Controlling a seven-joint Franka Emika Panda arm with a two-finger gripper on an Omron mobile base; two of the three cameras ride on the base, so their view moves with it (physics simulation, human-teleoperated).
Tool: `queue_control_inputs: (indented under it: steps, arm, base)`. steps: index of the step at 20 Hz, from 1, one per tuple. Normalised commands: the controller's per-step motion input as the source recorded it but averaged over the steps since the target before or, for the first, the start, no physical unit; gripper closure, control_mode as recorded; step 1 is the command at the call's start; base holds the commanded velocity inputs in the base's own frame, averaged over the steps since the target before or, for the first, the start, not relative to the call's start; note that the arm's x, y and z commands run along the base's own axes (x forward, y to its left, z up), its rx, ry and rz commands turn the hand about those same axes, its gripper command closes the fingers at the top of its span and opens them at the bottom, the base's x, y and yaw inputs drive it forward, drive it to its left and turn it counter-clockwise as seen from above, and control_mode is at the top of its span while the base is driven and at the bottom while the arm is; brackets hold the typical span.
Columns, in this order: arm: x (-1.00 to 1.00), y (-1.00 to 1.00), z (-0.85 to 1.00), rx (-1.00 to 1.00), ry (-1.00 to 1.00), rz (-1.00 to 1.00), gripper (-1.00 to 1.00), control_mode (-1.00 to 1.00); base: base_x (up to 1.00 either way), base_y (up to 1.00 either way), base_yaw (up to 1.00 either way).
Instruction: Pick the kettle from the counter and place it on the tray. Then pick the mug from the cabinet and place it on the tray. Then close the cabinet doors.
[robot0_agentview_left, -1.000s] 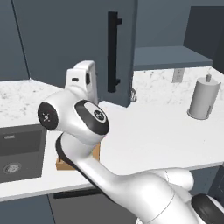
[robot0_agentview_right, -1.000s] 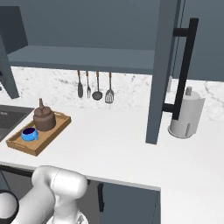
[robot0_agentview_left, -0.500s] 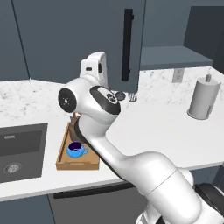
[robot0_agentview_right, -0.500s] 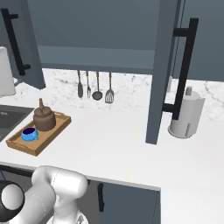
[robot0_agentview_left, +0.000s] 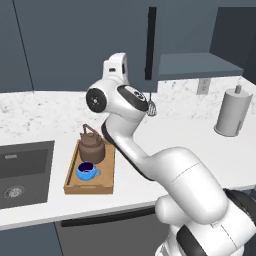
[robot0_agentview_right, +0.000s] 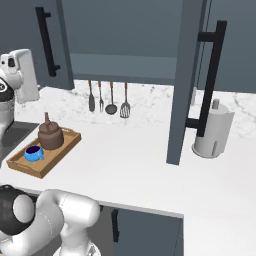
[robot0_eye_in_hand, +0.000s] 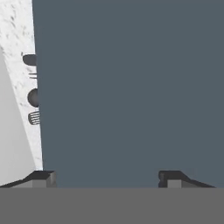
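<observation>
– How many things on the tray (robot0_agentview_left: 70, 183)?

– Two: one kettle (robot0_agentview_left: 92, 145) and one mug (robot0_agentview_left: 87, 171).

– Utensils on the wall?

– Four hanging utensils (robot0_agentview_right: 111, 97).

– Doors?

– Two doors, each with one black bar handle: the left door (robot0_agentview_right: 30, 45) and the right door (robot0_agentview_right: 180, 85).

– Anything else?

– One sink (robot0_agentview_left: 22, 172), one paper roll (robot0_agentview_right: 214, 132).

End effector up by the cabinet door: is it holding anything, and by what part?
Nothing. The end effector is open, its fingertips spread before the flat cabinet door, gripping nothing.
</observation>
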Motion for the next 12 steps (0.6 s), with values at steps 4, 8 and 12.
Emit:
queue_control_inputs:
  steps: [4,8,12]
  arm:
    - [0.55,-0.05,-0.21,0.0,0.05,0.19,-1.0,-1.0]
    - [0.51,-0.01,-0.05,0.0,0.15,0.18,-1.0,-1.0]
    - [0.38,0.0,-0.05,0.0,0.22,0.18,-1.0,-1.0]
  base:
    - [0.0,0.0,0.0]
    - [0.0,0.0,0.0]
    - [0.0,0.0,0.0]
